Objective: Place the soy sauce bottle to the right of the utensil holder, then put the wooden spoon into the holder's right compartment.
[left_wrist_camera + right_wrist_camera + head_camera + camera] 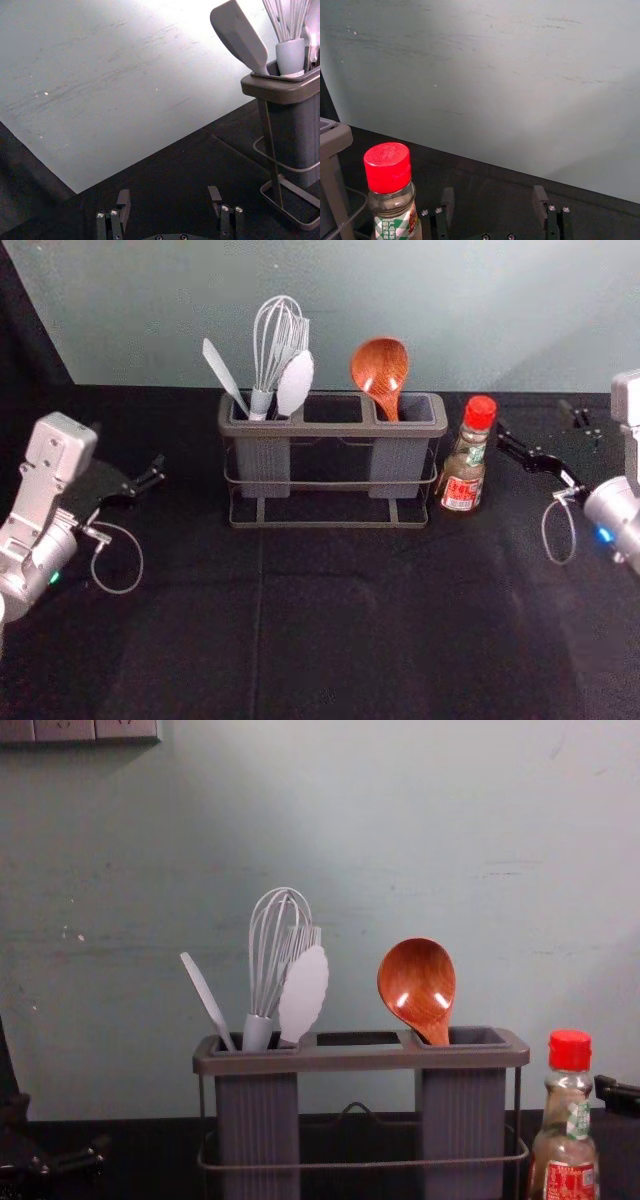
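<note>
The soy sauce bottle (466,465), red-capped, stands upright just right of the utensil holder (340,430). In the holder's right compartment leans the wooden spoon (380,370), bowl up; its handle's lower end is hidden. My right gripper (540,428) is open to the right of the bottle, and in its wrist view the right gripper (494,200) has nothing between its fingers, with the bottle (392,200) outside them. Over on the holder's left side, my left gripper (125,450) is idle; the left gripper (170,200) is open and empty in its wrist view.
A whisk (277,350), a white spatula (224,375) and another pale utensil (295,383) fill the holder's left compartment. Behind the dark-covered table (330,630) rises a pale wall (450,820). The holder has a wire frame around its lower part.
</note>
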